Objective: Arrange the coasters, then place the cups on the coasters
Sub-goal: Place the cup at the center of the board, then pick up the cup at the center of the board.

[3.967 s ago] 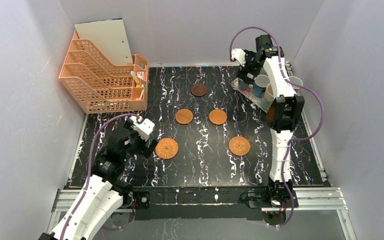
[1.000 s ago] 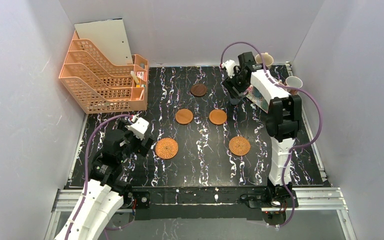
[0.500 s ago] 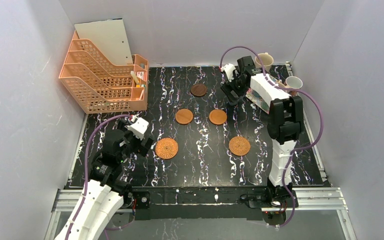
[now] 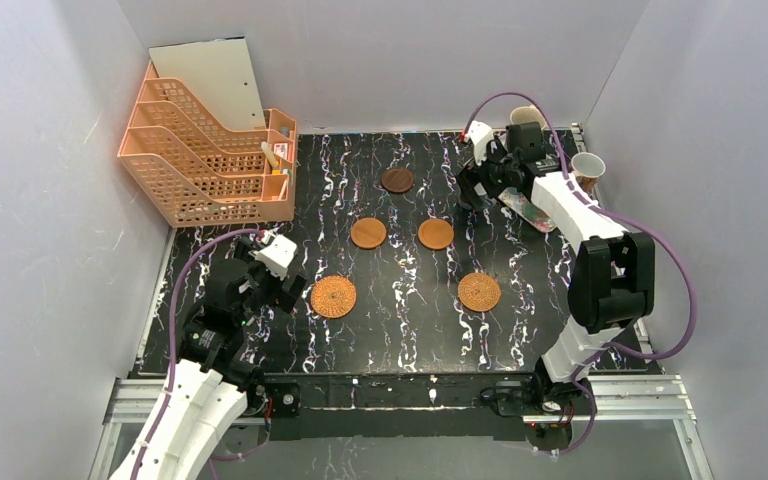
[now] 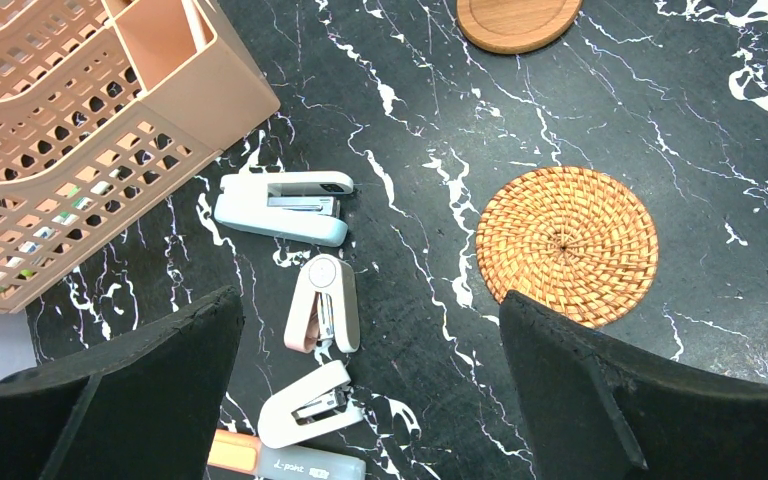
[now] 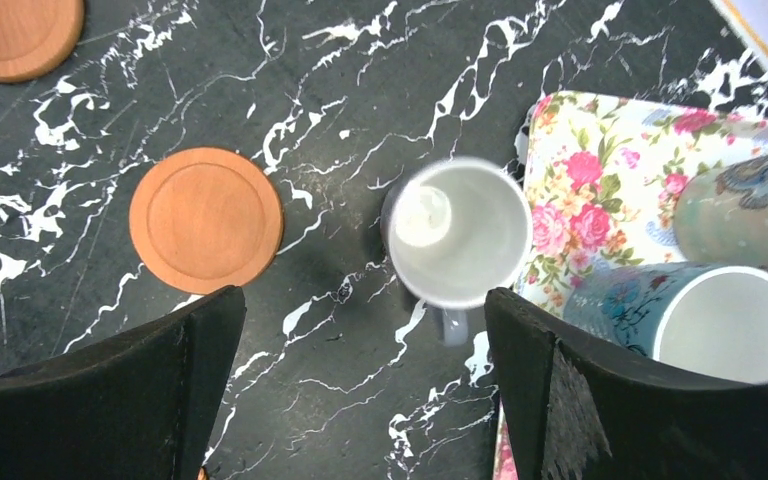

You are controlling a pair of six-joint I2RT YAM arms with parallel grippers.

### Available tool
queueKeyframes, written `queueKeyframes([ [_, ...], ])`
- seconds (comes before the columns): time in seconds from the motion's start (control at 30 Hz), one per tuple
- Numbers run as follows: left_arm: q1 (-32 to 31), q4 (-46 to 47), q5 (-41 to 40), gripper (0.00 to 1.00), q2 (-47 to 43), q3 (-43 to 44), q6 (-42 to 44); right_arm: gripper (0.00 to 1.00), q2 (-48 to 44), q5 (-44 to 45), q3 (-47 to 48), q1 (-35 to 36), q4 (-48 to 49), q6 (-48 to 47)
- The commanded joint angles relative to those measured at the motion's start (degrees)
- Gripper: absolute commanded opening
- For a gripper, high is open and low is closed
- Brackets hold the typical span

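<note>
Five coasters lie on the black marble table: a dark one (image 4: 396, 180), two smooth brown ones (image 4: 368, 233) (image 4: 436, 234) and two wicker ones (image 4: 333, 297) (image 4: 479, 292). My right gripper (image 6: 365, 390) is open above a small bluish cup (image 6: 458, 245) with a white inside. That cup stands upright on the bare table, between a brown coaster (image 6: 206, 220) and the floral tray (image 6: 600, 160). A blue cup (image 6: 720, 320) and a pale cup (image 6: 750, 210) stand on the tray. Two more cups (image 4: 530, 118) (image 4: 587, 165) stand at the back right. My left gripper (image 5: 370, 390) is open beside a wicker coaster (image 5: 567, 245).
A pink mesh desk organiser (image 4: 205, 150) fills the back left corner. Three small staplers (image 5: 282, 205) (image 5: 325, 300) (image 5: 305, 405) and a marker (image 5: 290, 462) lie under my left gripper. White walls close in the table on three sides.
My right arm's elbow has swung out to the right and nearer, while its gripper stayed by the tray's left edge and its jaws widened. The left arm has not moved.
</note>
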Motion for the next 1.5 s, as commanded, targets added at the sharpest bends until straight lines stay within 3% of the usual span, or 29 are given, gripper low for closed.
queueKeyframes([
  [0.0, 0.4, 0.1, 0.0, 0.98, -0.4, -0.5, 0.0, 0.98, -1.8, -1.4, -5.6, -1.6, 11.1, 3.5],
  [0.57, 0.9, 0.0, 0.1, 0.98, -0.3, -0.5, 0.2, 0.98, -6.1, 2.2, -16.8, -3.8, 27.3, 14.6],
  [0.8, 1.2, -0.1, 0.4, 0.98, -0.6, -0.5, 0.2, 0.98, -6.8, 3.2, -25.5, -3.9, 39.2, 21.4],
  [0.93, 1.5, -0.1, 0.6, 0.98, -0.8, -0.5, 0.2, 0.98, -8.3, 3.7, -28.4, -4.1, 42.7, 21.7],
  [1.17, 1.6, -0.1, 0.6, 0.98, -0.7, -0.5, 0.2, 0.98, -9.2, 4.5, -36.9, -4.1, 57.2, 23.8],
  [1.47, 1.7, -0.2, 0.6, 0.98, -1.0, -0.4, 0.3, 0.95, -4.4, 4.9, -35.6, -4.1, 58.7, 24.2],
])
